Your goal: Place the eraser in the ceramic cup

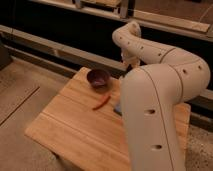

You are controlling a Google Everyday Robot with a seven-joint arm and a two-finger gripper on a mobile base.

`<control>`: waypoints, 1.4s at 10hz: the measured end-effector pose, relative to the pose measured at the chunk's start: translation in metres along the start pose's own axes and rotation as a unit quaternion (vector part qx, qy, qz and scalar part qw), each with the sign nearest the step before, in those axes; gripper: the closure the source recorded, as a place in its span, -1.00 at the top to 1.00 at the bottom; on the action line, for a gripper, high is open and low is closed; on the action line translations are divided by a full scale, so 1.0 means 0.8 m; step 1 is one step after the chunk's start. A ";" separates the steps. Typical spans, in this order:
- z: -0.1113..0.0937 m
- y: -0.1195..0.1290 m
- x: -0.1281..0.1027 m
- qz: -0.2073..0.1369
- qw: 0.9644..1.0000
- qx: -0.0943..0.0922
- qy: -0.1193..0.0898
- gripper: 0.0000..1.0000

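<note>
Views on my console: one camera view, mount unknown to me.

- Height and facing: raised above the near side of the wooden table (70, 132), looking down at a slant across it to the dark railed wall behind.
- Nearness: very close to the arm (150, 115). Its big pale link fills the right half and hides that side of the tabletop.
- Coverage: table's left and middle, with the purple bowl (98, 78), the red piece (101, 102) and an edge of the blue-grey slab (117, 108). Speckled floor shows at lower right.
- Gripper (131, 63): at the table's far edge, beyond the near link, small in my view and partly hidden.
</note>
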 end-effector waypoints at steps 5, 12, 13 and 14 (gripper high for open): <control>0.005 0.008 0.004 -0.003 1.000 0.000 0.006 -1.00; 0.021 0.008 0.019 -0.014 1.000 0.011 0.012 -1.00; 0.024 0.005 0.019 -0.012 1.000 0.013 0.013 -1.00; 0.024 0.004 0.018 -0.010 1.000 0.014 0.014 -1.00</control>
